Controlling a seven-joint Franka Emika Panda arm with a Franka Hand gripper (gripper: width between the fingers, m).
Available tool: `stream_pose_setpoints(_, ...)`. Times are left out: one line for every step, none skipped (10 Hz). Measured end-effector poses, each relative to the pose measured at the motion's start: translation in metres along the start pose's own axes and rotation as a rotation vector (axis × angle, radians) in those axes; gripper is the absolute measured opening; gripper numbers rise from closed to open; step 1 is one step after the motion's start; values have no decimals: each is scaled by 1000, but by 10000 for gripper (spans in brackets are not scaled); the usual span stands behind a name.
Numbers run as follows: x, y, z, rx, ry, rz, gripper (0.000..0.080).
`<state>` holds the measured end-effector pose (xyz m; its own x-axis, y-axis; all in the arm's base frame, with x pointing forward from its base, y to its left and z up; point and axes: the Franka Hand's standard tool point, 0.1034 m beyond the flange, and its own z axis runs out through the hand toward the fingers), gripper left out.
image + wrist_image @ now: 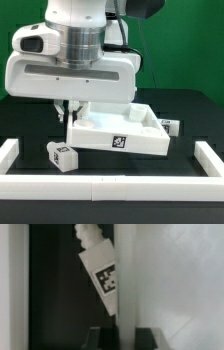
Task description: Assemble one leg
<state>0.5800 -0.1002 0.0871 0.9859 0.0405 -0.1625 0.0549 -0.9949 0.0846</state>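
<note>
The wide white panel [140, 140] with raised rims is held up above the middle of the table. My gripper [70, 110] is on its rim on the exterior view's left, near the front corner. In the wrist view my gripper [125, 334] has one dark finger [103, 337] on each side of the panel's rim [125, 291], pressed against it. One leg [63, 156] lies on the table just off the panel's near corner; the wrist view shows it tilted beside the rim [104, 277], tag up, with its threaded tip at the far end. A second leg [168, 125] lies by the panel's right side.
A low white wall [110, 184] runs along the front of the table, with side pieces on the exterior view's left [8, 150] and right [210, 155]. The arm's big white body hides the table's rear.
</note>
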Motion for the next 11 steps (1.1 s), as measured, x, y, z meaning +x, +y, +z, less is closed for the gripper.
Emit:
stream_pose_setpoints(8, -12, 3, -1, -1, 54, 54)
stream_pose_setpoints(19, -27, 10, -5, 9, 76, 54)
stream_pose_setpoints(25, -42, 22, -10, 17, 90, 54)
stream_pose_setpoints(27, -50, 27, -14, 25, 108, 54)
stream_pose_setpoints(26, -49, 27, -14, 24, 93, 54)
stream_pose_setpoints(26, -49, 28, -14, 23, 94, 54)
stream_pose_setpoints(26, -49, 29, -14, 21, 93, 54)
stream_pose_setpoints(26, -50, 29, -14, 20, 93, 54)
stream_pose_setpoints(26, -52, 32, -15, 18, 95, 54)
stream_pose_setpoints(28, -60, 38, -16, 24, 97, 54)
stream_pose_setpoints(32, -70, 42, -18, 22, 85, 54)
